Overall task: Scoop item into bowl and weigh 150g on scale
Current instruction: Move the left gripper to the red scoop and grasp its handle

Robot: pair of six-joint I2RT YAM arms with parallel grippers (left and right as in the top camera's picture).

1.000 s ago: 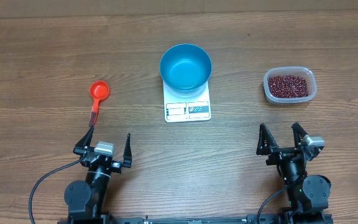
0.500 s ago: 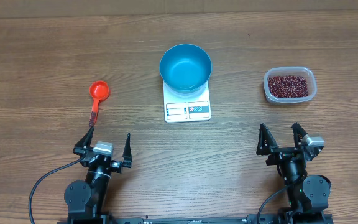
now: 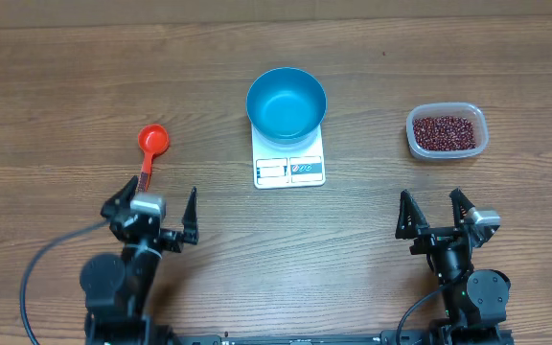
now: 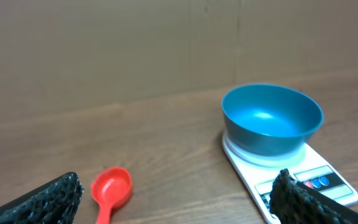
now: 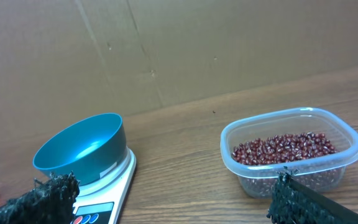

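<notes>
Overhead: a round bright blue plastic bowl (image 3: 287, 103) is seated on a small flat white rectangular scale (image 3: 289, 170). Dark red-brown beans (image 3: 443, 132) are heaped in a clear rounded plastic tub (image 3: 478, 144), well right of the scale. A red plastic scoop (image 3: 151, 142) is laid just ahead of the left gripper (image 3: 159, 192). The left gripper and right gripper (image 3: 430, 196) are spread wide, both released.

Left wrist: scoop, bowl and scale are framed between parted fingers (image 4: 48, 199).

Right wrist: beans in the tub are seen at right, the bowl on the scale at left.

Left gripper (image 3: 159, 196): now farther forward and a little to the left of its earlier position. Its outer finger now reaches just beside the handle end of the red scoop (image 3: 151, 142).
</notes>
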